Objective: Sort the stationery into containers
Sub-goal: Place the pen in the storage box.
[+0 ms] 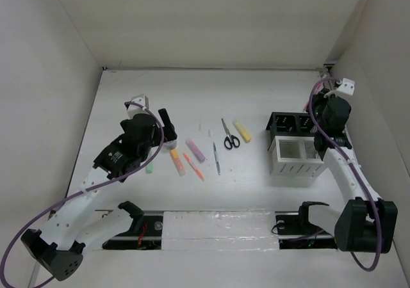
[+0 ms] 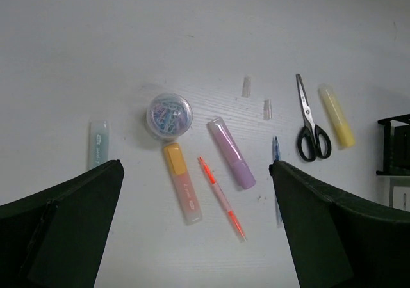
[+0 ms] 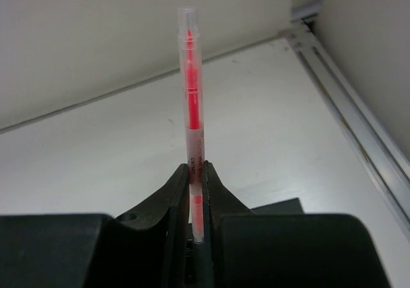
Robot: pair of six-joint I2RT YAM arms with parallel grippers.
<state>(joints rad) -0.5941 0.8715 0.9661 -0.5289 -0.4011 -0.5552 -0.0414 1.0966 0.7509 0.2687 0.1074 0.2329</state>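
White walls (image 1: 192,19) close in a white table (image 1: 256,96) on three sides. Toward the table's 3 o'clock side stands the organizer (image 1: 293,157), with two black compartments at its 12 o'clock half and the white slatted part at its 6 o'clock half. The right gripper (image 3: 197,195) hangs at the organizer's 3 o'clock edge. Its jaws are pinched tight on a red pen (image 3: 191,102), which stands upright with most of its length above the fingers.

The other stationery lies on the table from the centre out toward 9 o'clock. The left gripper (image 2: 195,169) hovers over it with jaws spread wide and nothing between them.

In its wrist view:
- The clear tub (image 2: 169,113) holds coloured paper clips.
- The green marker (image 2: 98,144) lies apart at the tub's 9 o'clock.
- The orange marker (image 2: 182,182) lies at the tub's 6 o'clock; I cannot tell whether its cap end touches the tub.
- A second red pen (image 2: 221,197) lies just beside the orange marker at 3 o'clock.
- The purple marker (image 2: 231,153) lies at 4 o'clock of the tub.
- The blue pen (image 2: 276,150) is farther toward 3 o'clock, partly hidden by a gripper finger.
- The black-handled scissors (image 2: 309,121) lie closed, blades toward 12 o'clock.
- The yellow marker (image 2: 337,115) lies just beside the scissors at 3 o'clock.
- Two small clear caps (image 2: 246,86) lie at 12 o'clock of the purple marker.
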